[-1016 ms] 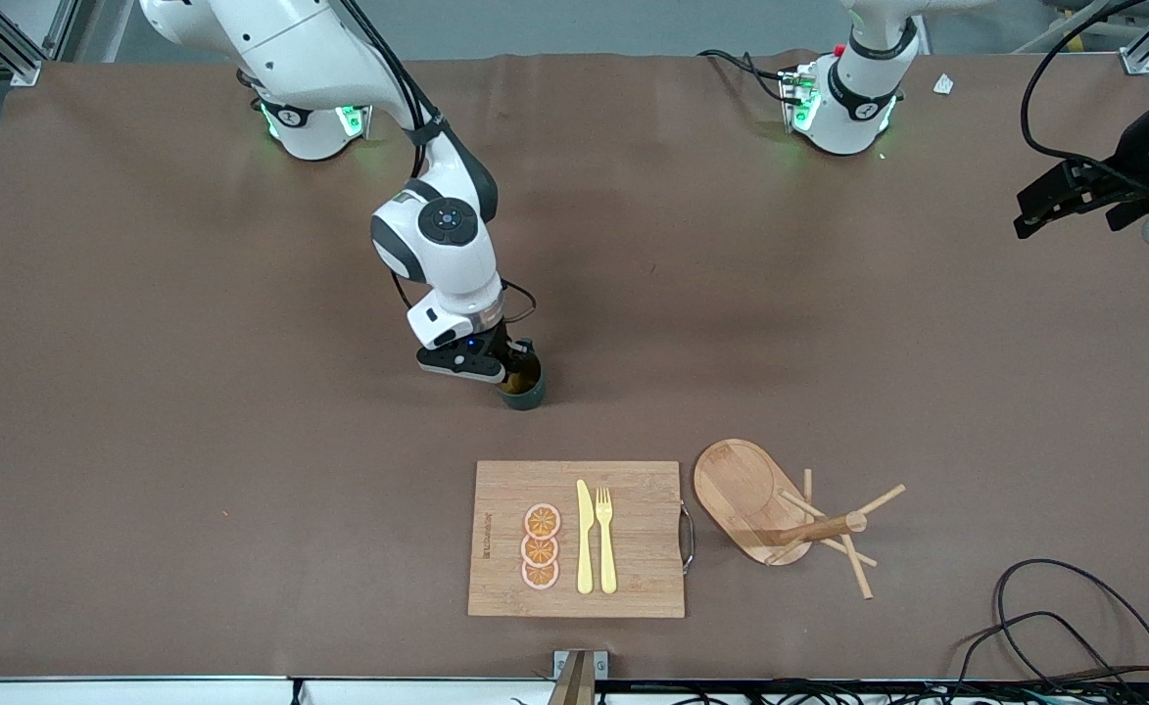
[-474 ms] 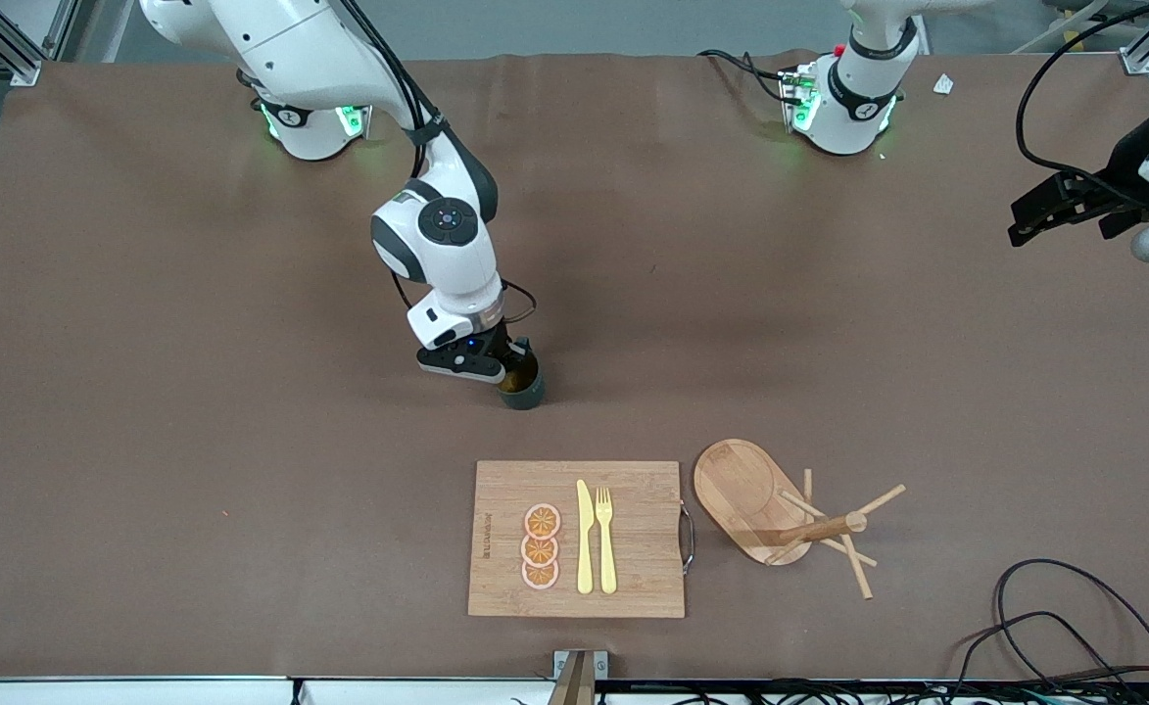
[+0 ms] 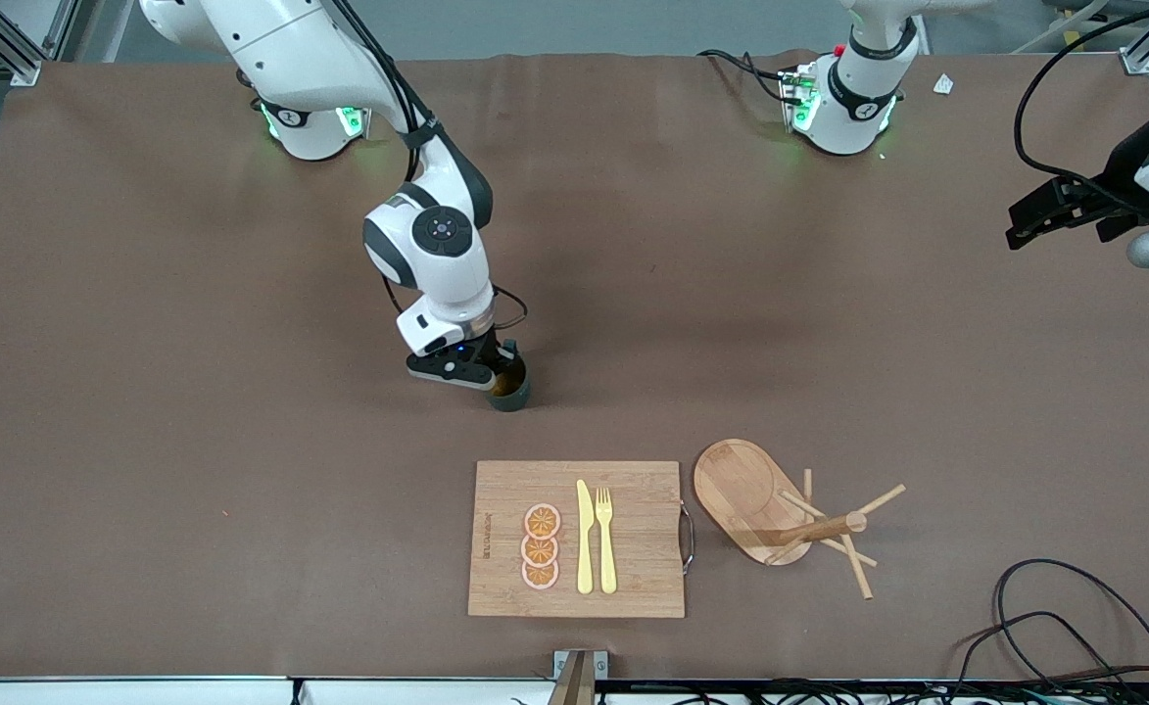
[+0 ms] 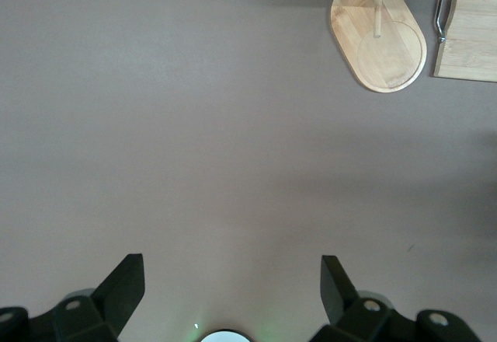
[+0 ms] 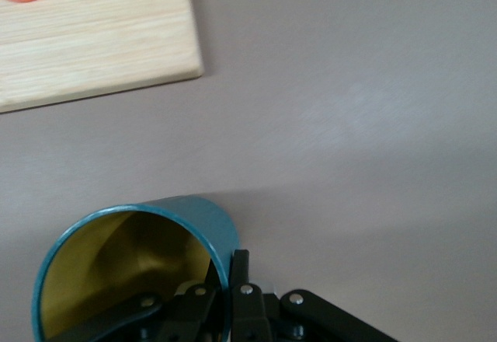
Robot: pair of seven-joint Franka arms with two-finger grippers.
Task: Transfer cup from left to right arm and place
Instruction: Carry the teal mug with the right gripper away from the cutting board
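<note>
The cup is a small teal mug with a yellow inside, near the middle of the table and farther from the front camera than the cutting board. My right gripper is shut on the cup's rim, one finger inside the wall and one finger outside it. The cup leans in the grip, and I cannot tell whether it touches the table. My left gripper hangs open and empty over the left arm's end of the table, its dark fingertips wide apart above bare brown mat.
A wooden cutting board near the front edge carries three orange slices, a yellow knife and fork. Beside it toward the left arm's end lies an oval wooden base with a tipped peg stand. Black cables coil at the corner.
The right gripper has closed on the cup's rim and shifted it slightly toward the right arm's end. The left gripper has drifted a little while staying open.
</note>
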